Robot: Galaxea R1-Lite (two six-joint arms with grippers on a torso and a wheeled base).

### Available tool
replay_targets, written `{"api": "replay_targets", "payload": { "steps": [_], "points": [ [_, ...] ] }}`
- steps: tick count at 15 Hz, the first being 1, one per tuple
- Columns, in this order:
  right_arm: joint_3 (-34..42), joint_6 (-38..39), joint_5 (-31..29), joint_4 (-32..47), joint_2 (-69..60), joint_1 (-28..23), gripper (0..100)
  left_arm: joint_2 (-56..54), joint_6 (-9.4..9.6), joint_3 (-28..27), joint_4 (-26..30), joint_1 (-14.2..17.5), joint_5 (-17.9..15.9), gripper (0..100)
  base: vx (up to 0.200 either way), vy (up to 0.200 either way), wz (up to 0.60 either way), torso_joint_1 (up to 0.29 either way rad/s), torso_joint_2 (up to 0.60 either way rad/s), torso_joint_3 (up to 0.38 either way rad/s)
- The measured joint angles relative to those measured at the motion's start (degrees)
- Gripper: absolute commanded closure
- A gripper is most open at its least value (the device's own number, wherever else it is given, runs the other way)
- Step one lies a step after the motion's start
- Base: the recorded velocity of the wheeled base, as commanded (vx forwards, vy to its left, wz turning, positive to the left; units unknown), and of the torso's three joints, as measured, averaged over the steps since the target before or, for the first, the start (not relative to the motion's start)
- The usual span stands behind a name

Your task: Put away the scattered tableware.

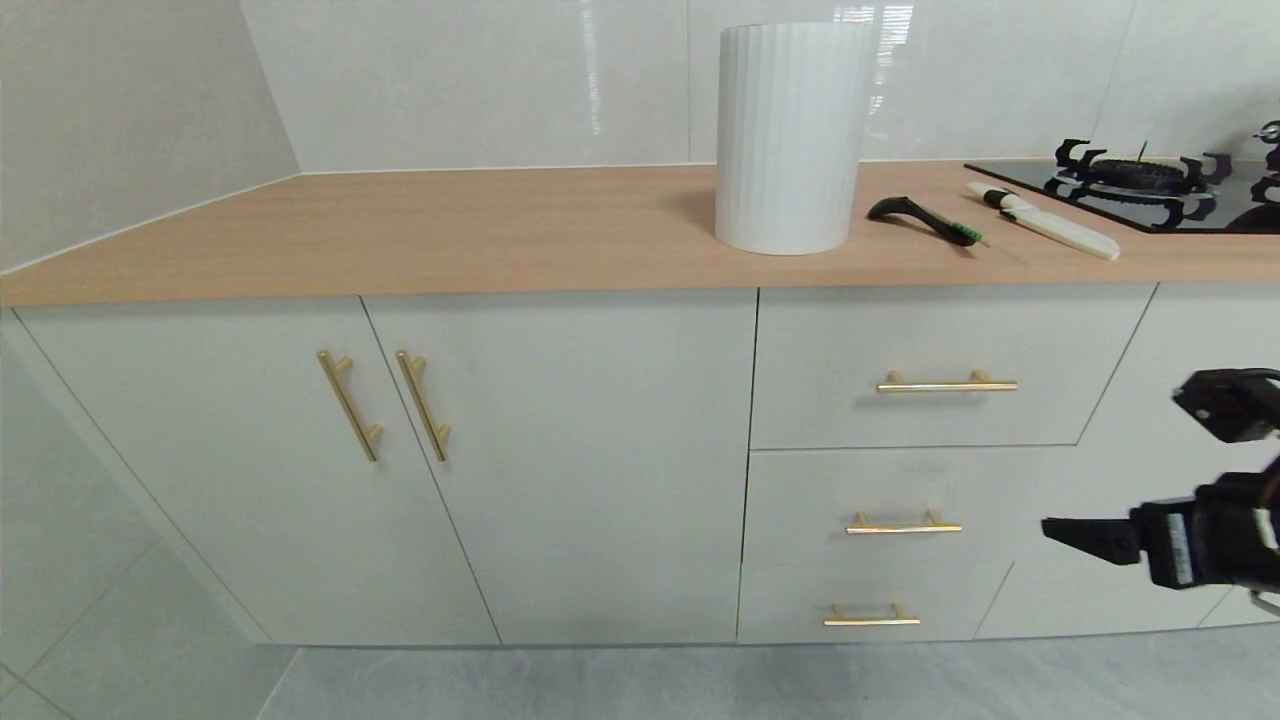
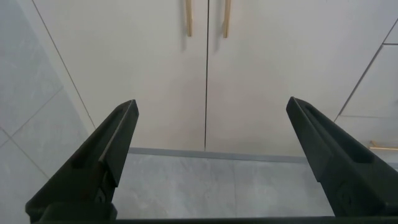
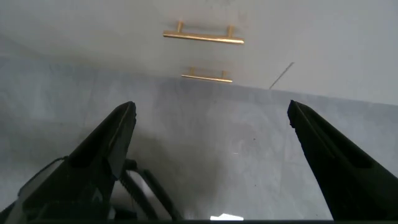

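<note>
Left pincer (image 2: 210, 104) and right pincer (image 3: 210, 106) gape; canister (image 1: 790, 140), peeler (image 1: 925, 218), knife (image 1: 1045, 222) sit on countertop (image 1: 450, 225).

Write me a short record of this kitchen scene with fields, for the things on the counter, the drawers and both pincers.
counter: wooden, above shut cabinet doors
container: white, ribbed, upright on the counter
black tool: green tip, lying beside the container, toward the stove
knife: white, lying between the black tool and the stove
drawers: three, all shut, gold handles
left pincer: open, empty, low before the cabinet doors
right pincer: open, empty, low near the lower drawers
</note>
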Motion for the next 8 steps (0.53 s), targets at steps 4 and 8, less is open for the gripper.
{"api": "replay_targets", "payload": {
  "steps": [4, 8],
  "points": [
    [-4.62, -0.02, -0.15, -10.92, 20.41, 2.21, 0, 0.00, 0.05, 0.00, 0.00, -0.02, -0.01, 0, 0.000, 0.000, 0.00, 0.000, 0.00, 0.000],
    [-5.49, 0.00, -2.04, -26.55, 36.22, 3.34, 0, 0.00, 0.00, 0.00, -0.02, 0.00, -0.01, 0, 0.000, 0.000, 0.00, 0.000, 0.00, 0.000]
  ]
}}
